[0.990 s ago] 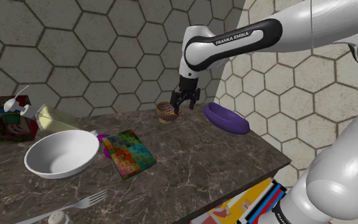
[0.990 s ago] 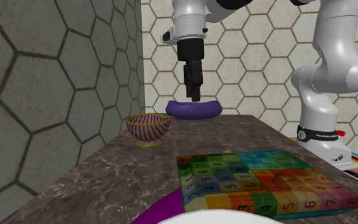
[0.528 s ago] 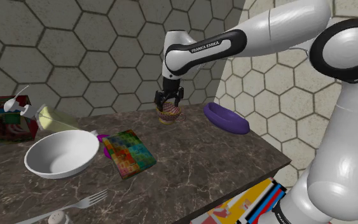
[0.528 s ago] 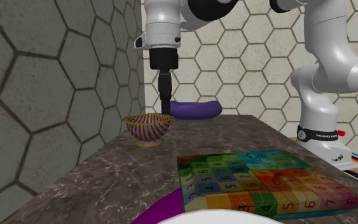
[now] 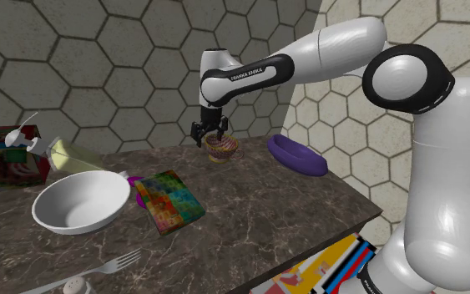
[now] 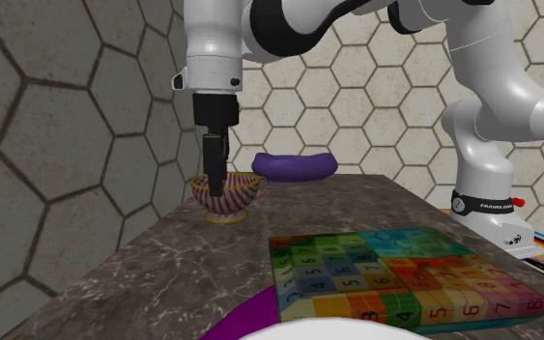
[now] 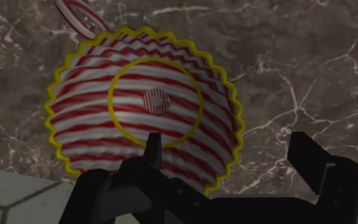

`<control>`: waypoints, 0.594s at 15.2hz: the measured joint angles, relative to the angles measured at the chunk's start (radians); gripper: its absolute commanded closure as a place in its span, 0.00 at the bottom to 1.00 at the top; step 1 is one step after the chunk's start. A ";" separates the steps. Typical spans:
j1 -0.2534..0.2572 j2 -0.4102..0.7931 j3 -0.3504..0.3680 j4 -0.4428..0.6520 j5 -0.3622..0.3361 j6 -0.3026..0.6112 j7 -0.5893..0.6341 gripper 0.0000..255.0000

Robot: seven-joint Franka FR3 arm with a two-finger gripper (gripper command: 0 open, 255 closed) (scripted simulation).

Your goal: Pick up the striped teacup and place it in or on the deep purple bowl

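The striped teacup (image 5: 222, 148) stands upright near the far edge of the dark marble table (image 5: 250, 209), close to the hexagon-tiled wall. It has red and white stripes and a wavy yellow rim (image 7: 145, 102). My gripper (image 5: 209, 134) hangs straight down over it and is open. In the wrist view one finger sits over the cup's inside and the other outside its wall (image 7: 231, 159), neither clasping it. In the second exterior view the fingertips (image 6: 216, 188) reach down to the cup (image 6: 231, 196). The deep purple bowl (image 5: 296, 155) lies on the table to the shoulder view's right of the cup, also seen as the bowl (image 6: 296, 165) behind it.
A white bowl (image 5: 81, 203) and a colourful numbered book (image 5: 169, 199) lie nearer the table's front. A fork (image 5: 91, 271) is at the front edge. A bottle (image 5: 70, 156) and a patterned box (image 5: 7, 171) are at the shoulder view's left. The tiled wall stands just behind the cup.
The gripper has moved from beside the purple bowl toward the shoulder view's left and come down over the teacup. Cup and bowl have not moved.
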 measured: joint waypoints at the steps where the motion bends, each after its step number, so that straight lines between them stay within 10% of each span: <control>1: 0.001 0.008 -0.001 -0.004 -0.002 0.011 0.002 0.00; 9: -0.001 0.026 -0.004 -0.027 -0.007 0.052 0.004 0.00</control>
